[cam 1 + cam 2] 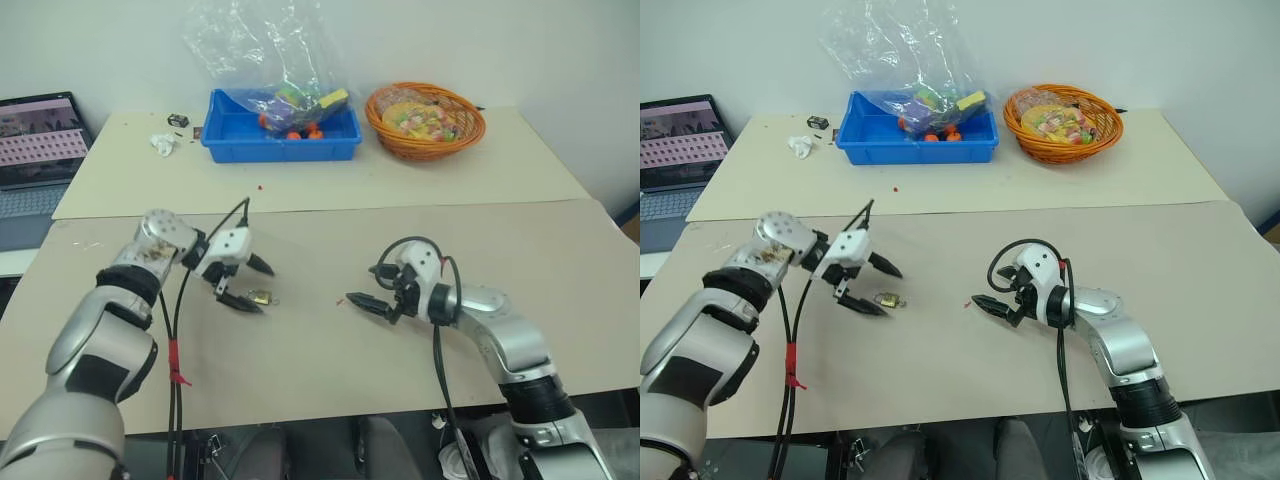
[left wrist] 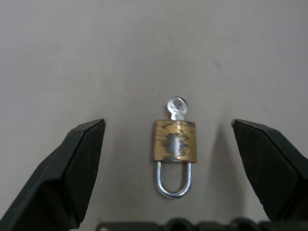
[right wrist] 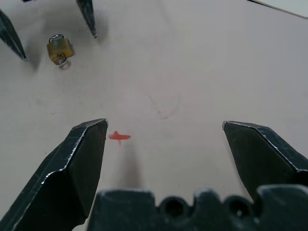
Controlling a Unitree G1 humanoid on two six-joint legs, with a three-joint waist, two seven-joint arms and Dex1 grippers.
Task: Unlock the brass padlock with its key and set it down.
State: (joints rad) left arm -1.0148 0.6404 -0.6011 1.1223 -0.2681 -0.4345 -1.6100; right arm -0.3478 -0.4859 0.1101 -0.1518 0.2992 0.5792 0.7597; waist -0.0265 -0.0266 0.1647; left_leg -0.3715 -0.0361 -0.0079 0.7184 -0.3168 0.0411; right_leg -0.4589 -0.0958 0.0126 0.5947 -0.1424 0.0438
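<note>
The brass padlock (image 2: 174, 141) lies flat on the beige table (image 1: 330, 370), its silvery shackle (image 2: 173, 182) showing both legs running into the body. The key (image 2: 177, 107) sticks out of the opposite end of the body. My left gripper (image 1: 264, 290) is open, low over the table, with one finger on each side of the padlock and touching neither it nor the key. My right gripper (image 1: 362, 290) is open and empty a short way to the right, pointing toward the padlock (image 3: 58, 48). A small red crumb (image 3: 119, 137) lies just before its fingers.
On the far table stand a blue bin (image 1: 280, 140) of small items under a clear plastic bag (image 1: 255, 45), and an orange basket (image 1: 425, 120). A crumpled white scrap (image 1: 163, 143) lies left of the bin. An open laptop (image 1: 35, 150) sits at far left.
</note>
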